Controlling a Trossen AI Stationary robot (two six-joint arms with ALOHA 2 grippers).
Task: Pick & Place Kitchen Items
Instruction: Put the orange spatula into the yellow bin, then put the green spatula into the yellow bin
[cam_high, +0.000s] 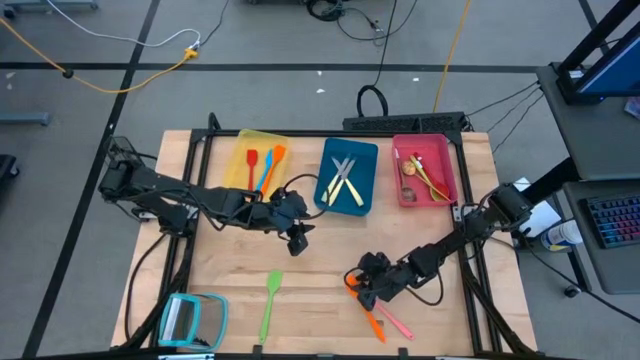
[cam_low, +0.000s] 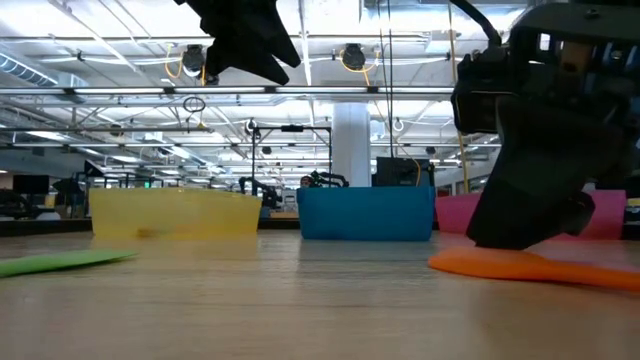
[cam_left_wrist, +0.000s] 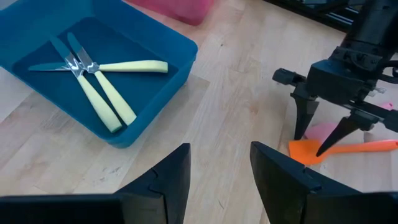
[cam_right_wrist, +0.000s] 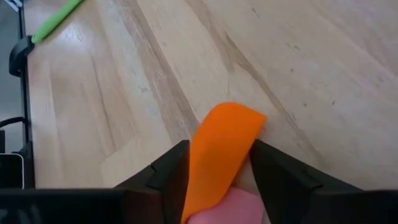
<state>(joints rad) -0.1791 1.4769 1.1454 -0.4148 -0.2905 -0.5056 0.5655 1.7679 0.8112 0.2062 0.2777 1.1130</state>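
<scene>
Jaws of our right gripper (cam_left_wrist: 321, 144) straddle the orange spatula (cam_right_wrist: 221, 152) lying on the table (cam_high: 320, 260), not yet clamped — we judge the grasp in hand, needing closure then lift — while our left gripper (cam_left_wrist: 217, 180) hovers open.

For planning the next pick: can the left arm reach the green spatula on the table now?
Probably yes: the left gripper hangs open above bare wood, and nothing lies between it and the green spatula.

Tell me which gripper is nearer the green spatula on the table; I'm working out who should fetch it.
Roughly even; the left looks slightly nearer. The left gripper hovers open just up-table from the green spatula, near the blue tray. The right gripper is off to its side, straddling the orange spatula.
</scene>
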